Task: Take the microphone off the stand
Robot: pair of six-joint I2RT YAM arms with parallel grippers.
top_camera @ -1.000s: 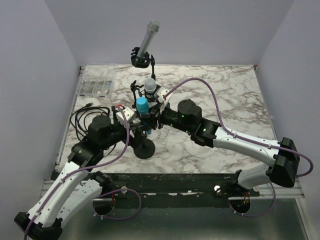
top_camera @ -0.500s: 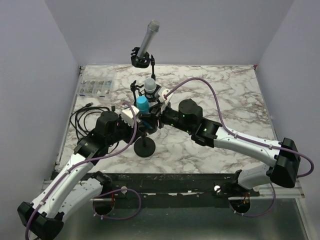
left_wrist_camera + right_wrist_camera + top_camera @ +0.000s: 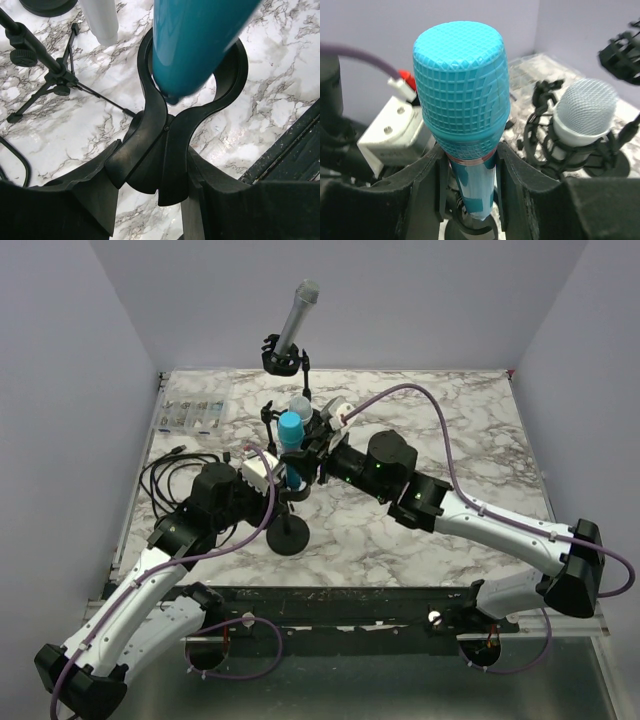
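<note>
The blue microphone (image 3: 290, 428) (image 3: 462, 85) stands nearly upright with my right gripper (image 3: 303, 447) (image 3: 470, 175) shut on its body just under the mesh head. In the left wrist view its teal body (image 3: 195, 40) ends right over the ring of the black clip (image 3: 165, 150). My left gripper (image 3: 282, 480) (image 3: 155, 172) is shut on that clip's stem, one finger (image 3: 75, 200) on each side. The stand's round base (image 3: 290, 538) rests on the marble table (image 3: 460, 430) below.
A white microphone (image 3: 301, 405) (image 3: 585, 112) in a shock mount sits just behind. A grey microphone (image 3: 297, 312) on a taller stand rises at the back. A coiled black cable (image 3: 170, 475) and a clear parts box (image 3: 190, 412) lie left. A small tripod (image 3: 55, 85) stands nearby.
My left gripper moved in and shut on the stand's clip. My right gripper lifted the blue microphone up and slightly back, so its tail rose to the clip's ring.
</note>
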